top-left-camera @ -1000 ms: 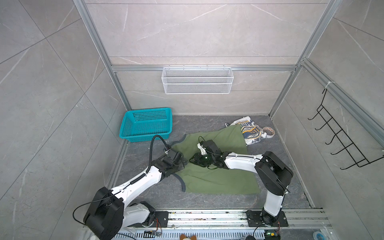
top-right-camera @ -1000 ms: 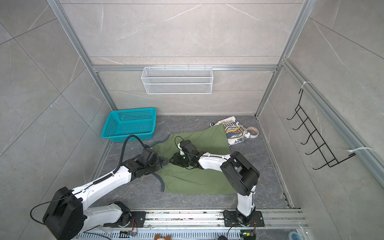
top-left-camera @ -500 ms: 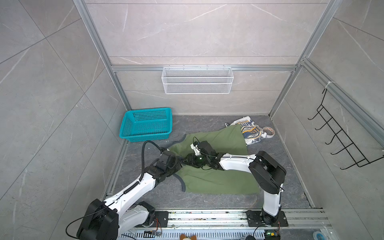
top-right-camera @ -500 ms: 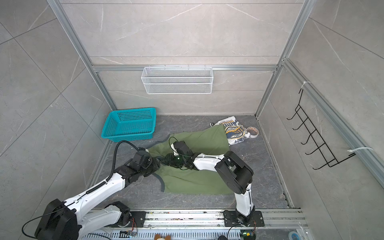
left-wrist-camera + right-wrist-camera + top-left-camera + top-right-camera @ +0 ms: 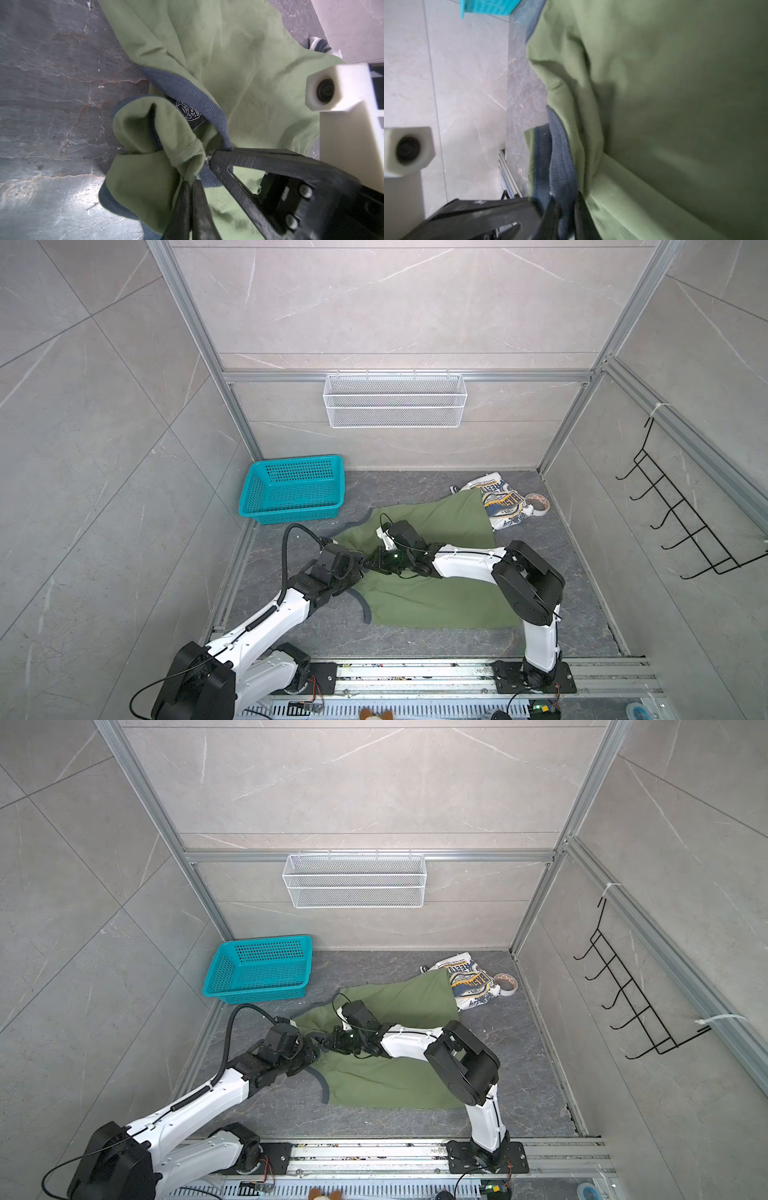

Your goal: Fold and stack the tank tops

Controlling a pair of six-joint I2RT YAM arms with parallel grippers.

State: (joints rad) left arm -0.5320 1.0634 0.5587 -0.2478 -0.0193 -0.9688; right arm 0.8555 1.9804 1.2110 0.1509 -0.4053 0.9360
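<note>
Left gripper (image 5: 190, 188) and right gripper (image 5: 563, 209) are both clamping the left edge of the olive tank top (image 5: 436, 601) — seemingly starting its fold, needing a matched lift rightward.

Olive tank top (image 5: 386, 1077), left hand (image 5: 311, 1047) and right hand (image 5: 329, 1042) close together at its edge

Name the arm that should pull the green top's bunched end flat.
Left, probably. The left claw is shut on the bunched green tank top, arm off the cloth; the right claw pinches its trim, but that arm lies across it.
</note>
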